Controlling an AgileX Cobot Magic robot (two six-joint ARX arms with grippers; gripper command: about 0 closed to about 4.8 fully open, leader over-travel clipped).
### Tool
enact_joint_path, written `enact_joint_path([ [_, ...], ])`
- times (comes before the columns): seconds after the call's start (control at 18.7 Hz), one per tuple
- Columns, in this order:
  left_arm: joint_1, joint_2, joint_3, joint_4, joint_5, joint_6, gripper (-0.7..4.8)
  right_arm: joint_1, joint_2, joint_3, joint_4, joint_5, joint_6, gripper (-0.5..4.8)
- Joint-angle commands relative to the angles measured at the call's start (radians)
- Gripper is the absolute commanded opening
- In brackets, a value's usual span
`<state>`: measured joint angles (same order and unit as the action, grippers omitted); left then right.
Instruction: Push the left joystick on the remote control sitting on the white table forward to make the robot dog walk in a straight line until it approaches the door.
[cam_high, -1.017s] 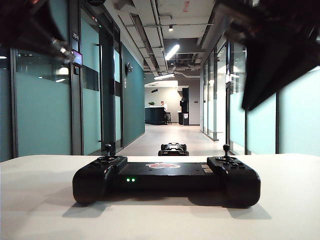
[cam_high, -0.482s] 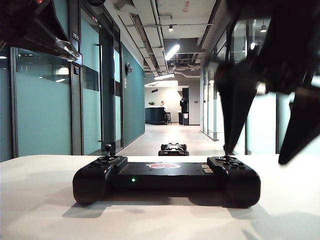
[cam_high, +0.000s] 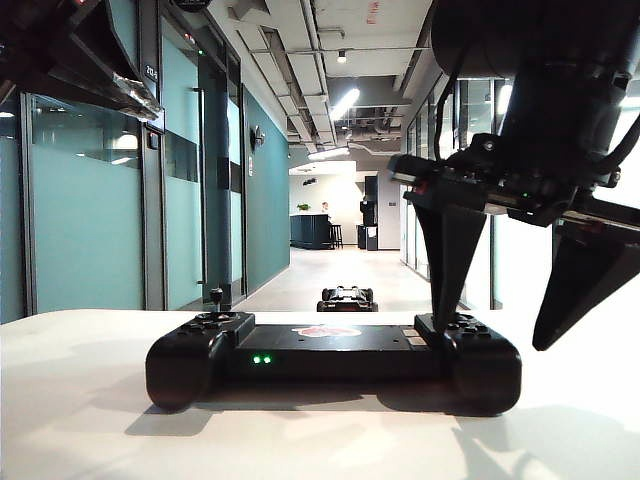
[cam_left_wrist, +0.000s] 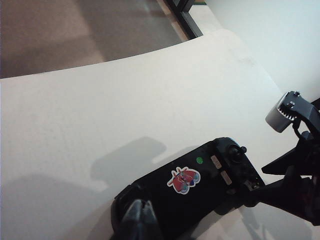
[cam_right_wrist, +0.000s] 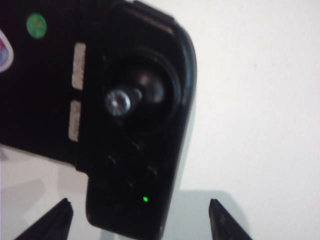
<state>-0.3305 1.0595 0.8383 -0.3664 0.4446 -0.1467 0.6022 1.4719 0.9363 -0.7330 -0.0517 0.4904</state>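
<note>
The remote control (cam_high: 333, 360) lies flat on the white table (cam_high: 80, 420) near its front edge, two green indicator lights lit on the side facing the exterior camera and a red-white logo sticker on its top. The left joystick (cam_high: 216, 297) stands upright on the left handle, nothing touching it. The right gripper (cam_high: 500, 325) hangs over the right handle, jaws spread wide: one finger (cam_high: 447, 265) comes down at the inner side of that handle, the other points down beyond its outer end, clear of the table. In the right wrist view both fingertips flank the handle's near end, and the right joystick (cam_right_wrist: 118, 101) sits between and ahead of them, unheld. The left gripper (cam_left_wrist: 140, 220) is raised over the left handle; its fingers appear pressed together, empty. Beyond the table edge, the robot dog (cam_high: 347, 298) stands on the corridor floor (cam_high: 340, 270), well apart from the far door.
</note>
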Motion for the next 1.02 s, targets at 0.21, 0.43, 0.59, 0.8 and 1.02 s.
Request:
enact_joint_path([
  [0.21, 0.0, -0.002, 0.003, 0.008, 0.006, 0.008, -0.05, 0.013, 0.05, 0.015, 0.028, 0.008, 0.004, 3.59],
  [0.43, 0.0, -0.002, 0.003, 0.008, 0.006, 0.008, -0.05, 0.026, 0.079, 0.015, 0.039, 0.005, 0.004, 3.59],
  [0.59, 0.0, -0.002, 0.003, 0.008, 0.007, 0.008, -0.05, 0.035, 0.105, 0.015, 0.048, -0.003, 0.004, 3.6],
  [0.8, 0.0, -0.002, 0.003, 0.006, 0.009, 0.008, -0.05, 0.034, 0.108, 0.015, 0.065, -0.023, 0.005, 3.57],
  [1.02, 0.0, -0.002, 0.003, 0.005, 0.013, 0.008, -0.05, 0.034, 0.111, 0.015, 0.064, 0.002, 0.007, 3.05],
])
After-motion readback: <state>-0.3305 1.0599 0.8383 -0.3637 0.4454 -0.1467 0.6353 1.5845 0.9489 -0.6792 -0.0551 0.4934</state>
